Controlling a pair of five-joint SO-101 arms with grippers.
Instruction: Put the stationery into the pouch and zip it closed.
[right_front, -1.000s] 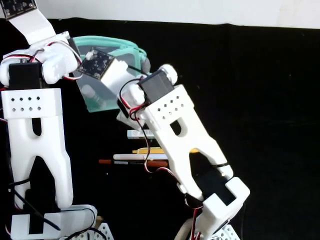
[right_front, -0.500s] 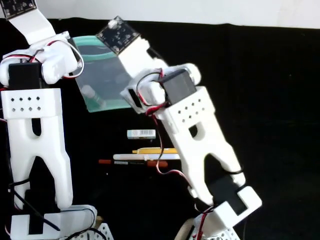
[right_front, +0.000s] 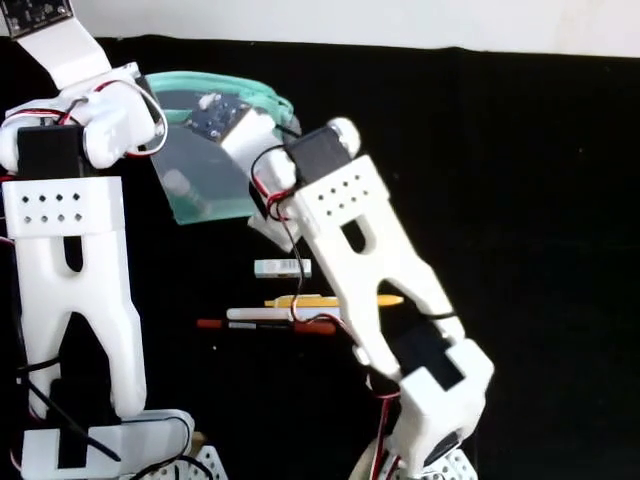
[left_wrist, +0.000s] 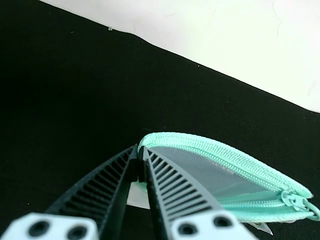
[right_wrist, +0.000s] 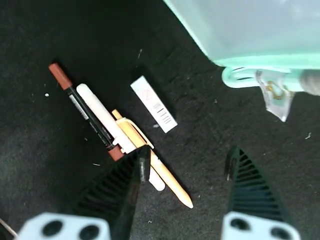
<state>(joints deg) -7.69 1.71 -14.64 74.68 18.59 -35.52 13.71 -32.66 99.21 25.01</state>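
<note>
**Pouch pinched at one end, pens lying loose**

The left hand (left_wrist: 141, 151) was clamped on the end of the mint-green pouch (left_wrist: 220, 165), its two fingers pressed together on the zipper edge. The zipper pull (left_wrist: 300, 202) sat at the opposite end. The pouch lay at the back of the black surface (right_front: 520, 200), and a small white thing (right_front: 180, 185) showed through its clear side.

The right hand (right_wrist: 187, 152) hung above the loose stationery with its fingers spread apart and nothing between them. Below it, nearer the arms' bases than the pouch, lay a small white eraser (right_wrist: 154, 104). Just nearer the bases than the eraser a yellow pen (right_wrist: 155, 165), a white pen (right_wrist: 107, 125) and a brown pen (right_wrist: 80, 107) lay side by side, touching one another.
</note>
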